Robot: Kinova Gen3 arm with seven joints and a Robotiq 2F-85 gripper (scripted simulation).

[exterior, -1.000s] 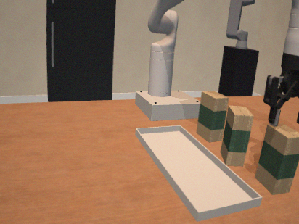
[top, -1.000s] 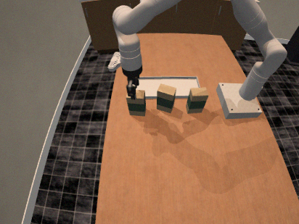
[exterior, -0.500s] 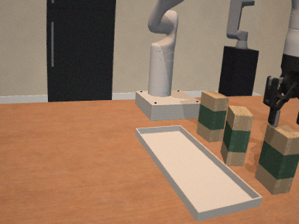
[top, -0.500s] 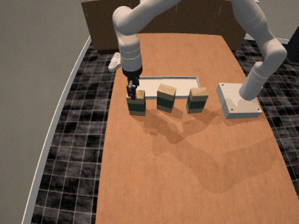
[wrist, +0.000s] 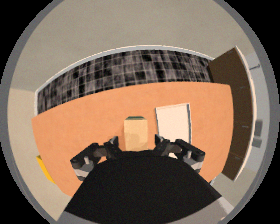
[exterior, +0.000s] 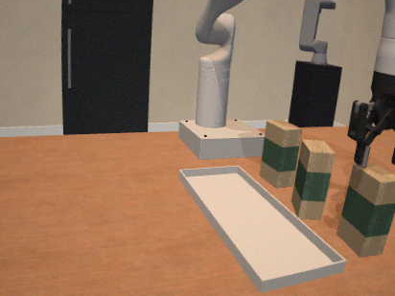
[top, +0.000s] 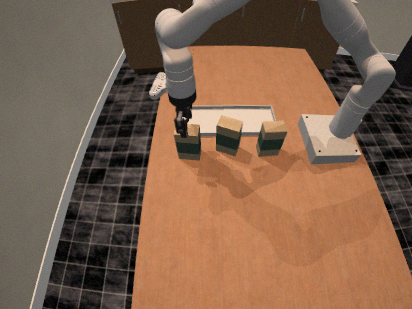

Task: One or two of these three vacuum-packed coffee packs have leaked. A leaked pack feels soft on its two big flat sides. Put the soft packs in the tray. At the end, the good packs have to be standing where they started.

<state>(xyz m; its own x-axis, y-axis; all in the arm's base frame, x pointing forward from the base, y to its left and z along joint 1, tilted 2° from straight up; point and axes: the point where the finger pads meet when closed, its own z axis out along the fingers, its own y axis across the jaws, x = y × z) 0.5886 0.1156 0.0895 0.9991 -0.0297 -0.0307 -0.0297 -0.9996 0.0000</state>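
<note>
Three tan coffee packs with green bands stand upright in a row on the wooden table. The left pack [top: 188, 142] is also in the exterior view [exterior: 369, 210] and in the wrist view [wrist: 136, 132]. The middle pack [top: 229, 135] and the right pack [top: 271, 137] stand beside it. The white tray [top: 233, 113] lies just behind the row and holds nothing. My gripper [top: 182, 127] [exterior: 371, 140] is open and points down right above the left pack's top, its fingertips level with the top edge on either side. Nothing is between the fingers.
The arm's grey base plate [top: 328, 139] sits at the right of the row. A brown counter [top: 225, 19] stands behind the table's far end. A black pedestal with a grey clamp [exterior: 313, 90] stands beyond the table.
</note>
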